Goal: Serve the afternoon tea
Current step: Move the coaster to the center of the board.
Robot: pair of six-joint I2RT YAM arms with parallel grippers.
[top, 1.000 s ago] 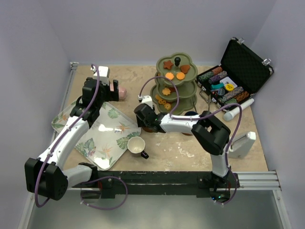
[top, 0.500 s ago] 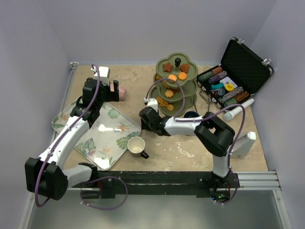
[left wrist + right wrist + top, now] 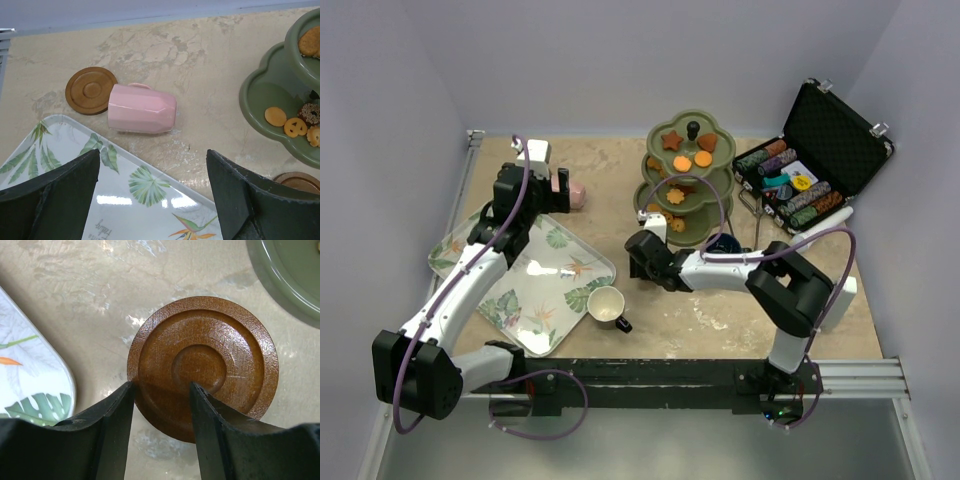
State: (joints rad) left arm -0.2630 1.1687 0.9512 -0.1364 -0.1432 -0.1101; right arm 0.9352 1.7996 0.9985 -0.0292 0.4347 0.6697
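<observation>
While its jaws stand partly apart, the right gripper (image 3: 161, 390) hangs low over the near rim of a round brown saucer (image 3: 205, 355), with one finger on each side of a stretch of that rim. Whether the tips touch the wood cannot be told. This saucer lies flat on the marbled table (image 3: 75, 285), with the leaf-patterned tray (image 3: 30, 365) near it on one side and the bottom tier of the olive-green three-tier stand (image 3: 292, 270) near it on the other, neither touching. The left gripper (image 3: 152, 160) has its jaws wide apart and empty, above the tray's far edge. Beyond that edge a pink cup (image 3: 142, 108) lies on its side on the table, its end just against a second saucer (image 3: 90, 90). Bare tabletop runs from the cup to the stand. Small orange and brown biscuits (image 3: 292, 125) sit on the stand's tiers. A cream cup (image 3: 606, 304) stands upright at the tray's right corner, and a navy cup (image 3: 725, 243) is just beside the stand's foot, partly hidden.
</observation>
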